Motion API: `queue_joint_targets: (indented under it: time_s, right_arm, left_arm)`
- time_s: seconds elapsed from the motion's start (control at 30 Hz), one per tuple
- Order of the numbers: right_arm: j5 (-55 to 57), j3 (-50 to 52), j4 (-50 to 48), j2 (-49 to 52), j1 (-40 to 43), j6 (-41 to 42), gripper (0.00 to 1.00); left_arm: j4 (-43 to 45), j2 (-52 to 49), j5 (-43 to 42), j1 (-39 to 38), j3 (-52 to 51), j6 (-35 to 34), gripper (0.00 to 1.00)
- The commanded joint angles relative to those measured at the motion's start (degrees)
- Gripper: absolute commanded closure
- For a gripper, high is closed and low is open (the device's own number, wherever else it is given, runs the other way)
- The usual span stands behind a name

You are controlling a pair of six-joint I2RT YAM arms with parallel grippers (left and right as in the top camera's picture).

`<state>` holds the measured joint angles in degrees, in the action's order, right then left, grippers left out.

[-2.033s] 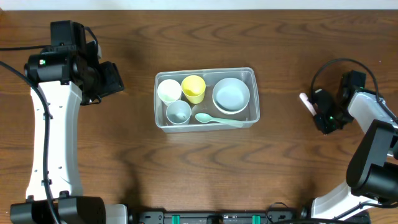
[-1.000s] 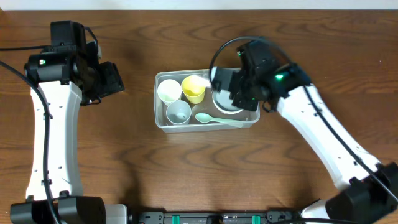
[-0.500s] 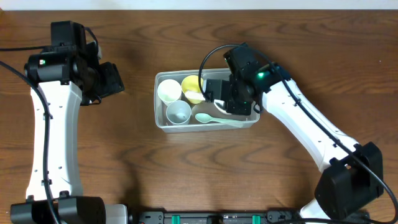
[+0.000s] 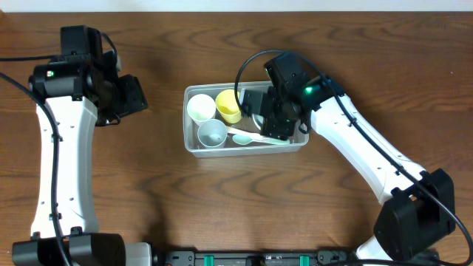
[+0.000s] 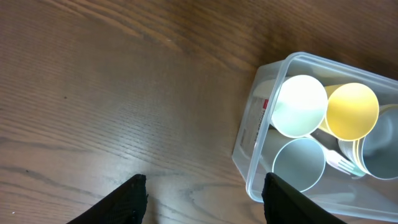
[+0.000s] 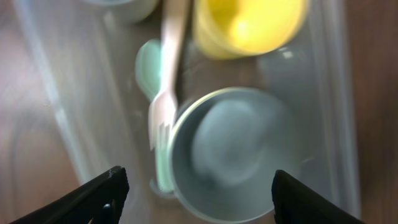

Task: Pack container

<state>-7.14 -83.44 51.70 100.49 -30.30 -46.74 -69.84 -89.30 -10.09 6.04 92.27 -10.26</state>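
The clear container [image 4: 194,150] stands mid-table. It holds a white cup [image 4: 201,108], a yellow cup [image 4: 230,106], a pale blue cup [image 4: 212,134], a green spoon [image 4: 275,142] and a pale pink fork [image 4: 245,134]. My right gripper [image 4: 270,117] hovers open over its right half, covering most of the pale blue bowl [image 6: 239,155]. In the right wrist view the fork [image 6: 165,87] lies loose beside the spoon [image 6: 148,62], tines by the bowl's rim, and nothing is between the fingers. My left gripper [image 4: 137,94] hangs open over bare wood, left of the container [image 5: 246,163].
Brown wooden table [image 4: 355,44] all round the container. The right arm's black cable [image 4: 244,70] loops over the container's back edge. The left arm's white link [image 4: 63,170] runs along the left side of the table.
The right arm swung from the table's right side to above the container, then opened its jaws. The fork now lies inside, across the spoon. The left arm stayed still.
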Motion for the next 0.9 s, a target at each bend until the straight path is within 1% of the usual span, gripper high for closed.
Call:
queue_joint_targets:
  time_s: [0.0,0.17,0.23,0.27,0.33,0.37,0.47,0.6,0.8,0.87]
  right_arm:
    - [1.16,0.20,-4.07,-0.28,0.81,13.38,0.23]
    - [4.87,0.20,-11.76,-3.67,6.56,30.14,0.18]
    - [5.57,0.17,-14.01,-5.38,10.64,36.81,0.08]
    - [5.55,0.17,-14.97,-6.03,13.09,40.22,0.02]
    - [5.35,0.20,-15.96,-6.54,17.51,44.87,0.01]
    - [5.16,0.20,-16.00,-6.54,19.41,46.01,0.01]
    - [5.09,0.20,-15.43,-6.29,24.13,46.97,0.01]
    - [2.27,0.20,-14.25,-6.29,27.74,46.95,0.01]
    - [2.60,0.20,-12.48,-6.32,28.65,47.01,0.01]
    - [2.58,0.20,-11.56,-6.51,28.59,48.50,0.01]
  left_arm:
    - [-0.15,-0.57,0.63,-0.13,-0.20,2.58,0.39]
    - [1.20,-0.57,0.66,-2.49,-0.17,7.32,0.39]
    - [2.64,-0.57,0.66,-4.28,-0.17,9.84,0.39]
    - [3.43,-0.57,0.68,-5.14,-0.17,11.13,0.29]
    - [5.49,-0.57,0.76,-6.86,-0.17,13.27,0.19]
    - [6.84,-0.59,1.88,-7.76,-0.17,13.29,0.13]
    - [9.55,-0.63,6.49,-9.40,-0.17,13.22,0.02]
    - [10.58,-0.63,6.91,-9.62,-0.17,13.25,0.02]
    - [11.47,-0.61,6.97,-9.60,-0.17,13.27,0.02]
    - [10.49,-0.50,7.15,-9.60,-0.17,13.29,0.02]
